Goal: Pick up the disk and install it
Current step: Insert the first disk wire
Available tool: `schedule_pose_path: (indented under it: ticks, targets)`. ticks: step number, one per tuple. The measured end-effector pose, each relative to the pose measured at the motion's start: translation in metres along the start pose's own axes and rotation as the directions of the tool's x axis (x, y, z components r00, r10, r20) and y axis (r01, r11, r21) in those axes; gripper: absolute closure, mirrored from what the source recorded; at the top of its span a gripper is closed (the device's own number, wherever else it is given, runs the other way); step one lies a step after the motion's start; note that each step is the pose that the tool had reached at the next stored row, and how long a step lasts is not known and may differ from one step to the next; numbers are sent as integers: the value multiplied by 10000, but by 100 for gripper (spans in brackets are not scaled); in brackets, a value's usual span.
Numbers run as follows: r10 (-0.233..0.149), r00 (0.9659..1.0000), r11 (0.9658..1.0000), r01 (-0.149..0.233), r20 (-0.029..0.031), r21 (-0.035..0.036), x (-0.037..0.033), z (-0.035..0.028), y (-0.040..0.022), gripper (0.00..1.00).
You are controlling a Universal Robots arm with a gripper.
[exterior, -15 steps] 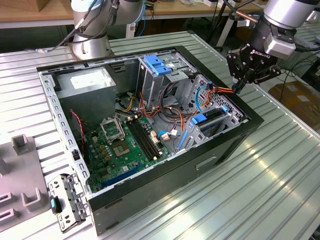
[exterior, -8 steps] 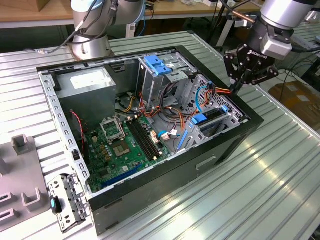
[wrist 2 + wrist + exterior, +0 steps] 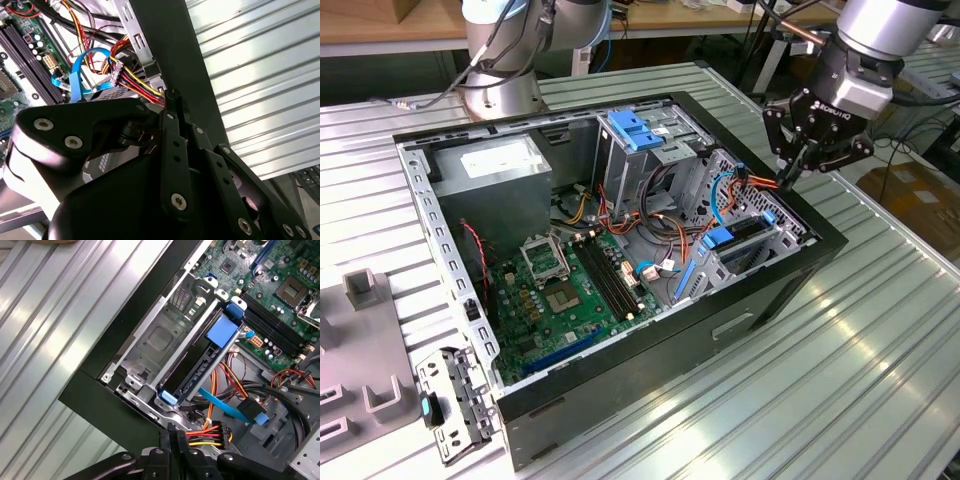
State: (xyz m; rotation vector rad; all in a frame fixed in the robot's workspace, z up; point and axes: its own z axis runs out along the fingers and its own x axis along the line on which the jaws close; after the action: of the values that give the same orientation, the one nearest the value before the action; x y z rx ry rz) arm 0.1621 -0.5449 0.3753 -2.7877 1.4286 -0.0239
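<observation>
Black gripper fingers are closed on red and yellow cables at the open computer case's rim. We see the disk seated edge-on in its bay. We judge the fingertips could snag the other wiring.
</observation>
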Motion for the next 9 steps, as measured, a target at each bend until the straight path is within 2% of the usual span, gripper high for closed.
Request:
schedule_pose_path:
  ticks: [2,6,9]
  targets:
    - [43,10000,10000,-43,1,1,-25,1,36,84]
    - [452,9990,9990,-452,-5,-3,-33,4,47,84]
    - [998,9950,9950,-998,-13,-7,-34,7,48,84]
